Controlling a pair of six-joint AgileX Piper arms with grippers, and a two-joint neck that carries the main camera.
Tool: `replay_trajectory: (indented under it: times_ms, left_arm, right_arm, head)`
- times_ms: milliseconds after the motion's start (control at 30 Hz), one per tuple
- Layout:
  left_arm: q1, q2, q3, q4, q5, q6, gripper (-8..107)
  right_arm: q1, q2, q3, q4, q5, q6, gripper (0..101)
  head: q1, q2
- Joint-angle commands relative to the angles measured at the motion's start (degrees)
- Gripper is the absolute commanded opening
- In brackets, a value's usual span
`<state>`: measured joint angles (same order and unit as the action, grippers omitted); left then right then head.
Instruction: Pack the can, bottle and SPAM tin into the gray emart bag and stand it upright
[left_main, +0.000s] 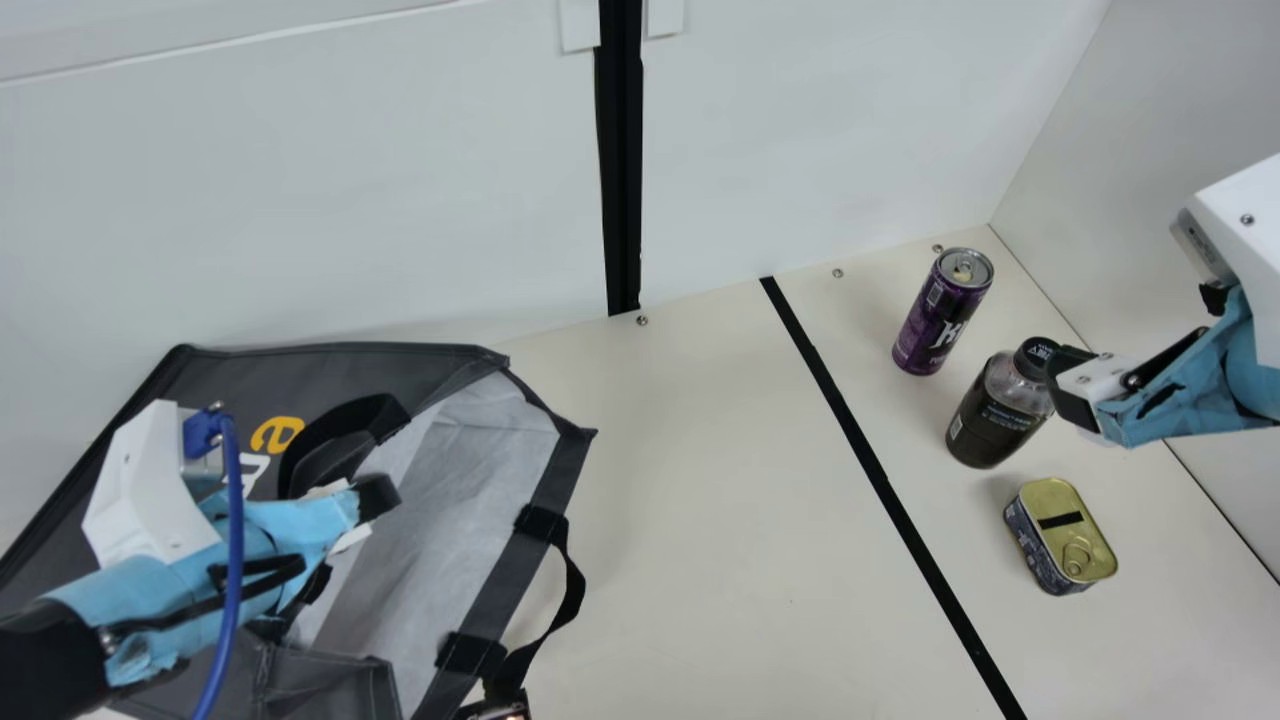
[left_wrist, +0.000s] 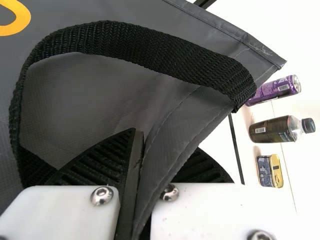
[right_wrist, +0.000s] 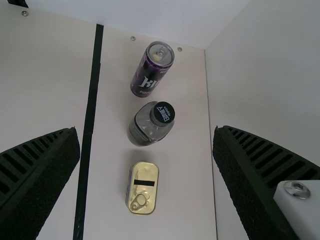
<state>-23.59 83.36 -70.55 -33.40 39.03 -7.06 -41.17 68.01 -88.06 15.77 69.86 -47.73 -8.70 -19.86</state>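
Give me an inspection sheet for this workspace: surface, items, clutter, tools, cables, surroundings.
Surface: cream table with a black line across it.
Job's things: gray emart bag lying down, mouth toward the table's middle; purple can, dark bottle and SPAM tin outside it, can and bottle upright.
Clutter: unidentified dark object, cut off at the main view's bottom edge.
Grippers: left tool shut on the bag's fabric; right tool open, nothing held.
Cables: blue cable at the left arm.
Surroundings: white walls, black vertical strip.
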Motion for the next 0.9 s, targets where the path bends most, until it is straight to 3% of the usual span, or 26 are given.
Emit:
replay_trajectory:
  times_ms: [0, 333, 500, 867]
  left_arm:
    - [0.00, 0.00, 0.00, 0.00, 0.00, 0.00, -8]
    - [0.00, 0.00, 0.00, 0.00, 0.00, 0.00, -8]
    - [0.00, 0.00, 0.00, 0.00, 0.00, 0.00, -8]
    - [0.00, 0.00, 0.00, 0.00, 0.00, 0.00, -8]
  right_arm:
    - [0.00, 0.00, 0.00, 0.00, 0.00, 0.00, 95]
    - [0.00, 0.00, 0.00, 0.00, 0.00, 0.00, 95]
    - [3.06, -0.72, -0.09, -3.01, -0.60, 3.72, 95]
    - [9.51, 1.04, -4.96, -12.52, 0.04, 16.65, 95]
  head:
    - [-1.30, -0.14]
    - [-1.30, -0.14]
    - [-1.30, -0.14]
    - [-1.30, -0.14]
